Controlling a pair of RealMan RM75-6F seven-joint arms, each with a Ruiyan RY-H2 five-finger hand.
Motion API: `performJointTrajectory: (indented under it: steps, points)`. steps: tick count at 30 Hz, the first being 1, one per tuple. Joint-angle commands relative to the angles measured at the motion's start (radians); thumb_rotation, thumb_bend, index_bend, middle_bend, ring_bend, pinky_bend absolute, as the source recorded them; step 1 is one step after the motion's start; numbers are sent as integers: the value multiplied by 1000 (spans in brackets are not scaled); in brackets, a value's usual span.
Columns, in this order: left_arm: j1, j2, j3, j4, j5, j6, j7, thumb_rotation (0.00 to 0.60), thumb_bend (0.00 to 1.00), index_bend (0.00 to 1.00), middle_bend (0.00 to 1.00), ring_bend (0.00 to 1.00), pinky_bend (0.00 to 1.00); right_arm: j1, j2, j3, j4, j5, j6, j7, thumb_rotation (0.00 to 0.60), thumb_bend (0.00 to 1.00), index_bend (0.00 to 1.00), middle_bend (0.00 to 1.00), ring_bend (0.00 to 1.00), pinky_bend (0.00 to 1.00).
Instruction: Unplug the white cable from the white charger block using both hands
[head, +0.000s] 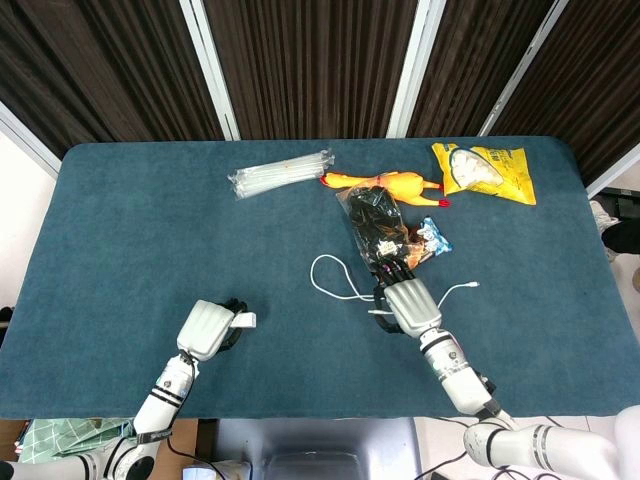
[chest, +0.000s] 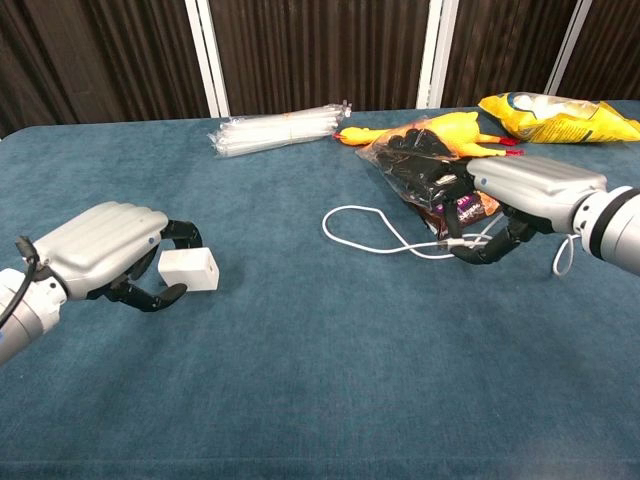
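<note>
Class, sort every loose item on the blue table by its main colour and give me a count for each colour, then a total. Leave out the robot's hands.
White or clear: 3 – charger block, cable, bundle of clear straws
Yellow: 2 – rubber chicken, snack bag
Dark: 2 – black packet, brown snack packet
Total: 7

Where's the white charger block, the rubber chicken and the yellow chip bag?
white charger block (chest: 188, 270), chest view, front face.
rubber chicken (head: 385, 183), head view, body.
yellow chip bag (head: 487, 171), head view, middle.

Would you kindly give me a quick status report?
Left hand holds charger block. Right hand pinches white cable. Cable unplugged. Snack bag beside right hand.
</note>
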Motion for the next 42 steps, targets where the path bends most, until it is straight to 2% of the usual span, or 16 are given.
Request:
performJointTrajectory:
  steps: [1, 4, 8, 12, 15, 20, 22, 25, 29, 32, 35, 38, 42]
  points:
    - [-10, -25, 3, 50, -4, -22, -25, 600, 521, 682, 700, 581, 581, -1, -32, -9, 68, 8, -27, 32, 600, 644, 697, 198, 0, 0]
    - [-13, -30, 6, 70, -2, -28, -35, 600, 520, 604, 618, 496, 517, -2, -39, -10, 90, -3, -33, 57, 600, 634, 653, 198, 0, 0]
    - [-17, -15, 8, 59, 2, -33, -46, 600, 503, 404, 465, 357, 438, -4, -32, -7, 90, -23, -28, 79, 600, 617, 551, 184, 0, 0]
    - [-22, 13, 13, 26, -9, -62, -39, 600, 475, 275, 332, 243, 368, -6, -8, -12, 64, -32, -36, 81, 600, 601, 355, 117, 0, 0]
    - [-20, 30, 13, -2, -26, -73, -21, 600, 470, 186, 238, 170, 336, -6, 18, -16, 32, -30, -49, 78, 600, 582, 247, 70, 0, 0]
    - [-16, 62, 12, -58, -51, -87, 5, 600, 466, 58, 54, 83, 300, -11, 60, -22, -19, -36, -51, 73, 600, 538, 177, 35, 0, 0]
    - [-14, 80, 11, -89, -50, -81, 9, 600, 462, 7, 0, 53, 288, -18, 81, -24, -45, -46, -39, 76, 600, 468, 125, 14, 0, 0]
    - [13, 191, 33, -247, -5, -29, -6, 600, 462, 0, 0, 44, 270, -79, 235, -72, -213, -103, 22, 94, 600, 384, 54, 0, 0, 0]
    - [47, 348, 64, -407, 27, 12, -13, 600, 461, 0, 0, 62, 272, -144, 400, -142, -354, -121, 75, 17, 600, 296, 0, 0, 0, 0]
    - [95, 475, 98, -503, 72, 79, -59, 600, 460, 0, 0, 20, 196, -217, 481, -182, -417, -144, 176, -33, 600, 265, 0, 0, 0, 0]
    - [164, 575, 143, -522, 126, 172, -131, 600, 461, 0, 0, 0, 123, -314, 507, -208, -408, -189, 320, -26, 600, 263, 0, 0, 0, 0]
    - [244, 631, 189, -481, 148, 259, -260, 600, 461, 0, 0, 0, 94, -412, 484, -216, -348, -228, 463, 24, 600, 262, 0, 0, 0, 0]
    - [319, 637, 221, -377, 157, 327, -439, 600, 462, 0, 0, 0, 83, -492, 431, -229, -246, -267, 550, 79, 600, 247, 0, 0, 0, 0]
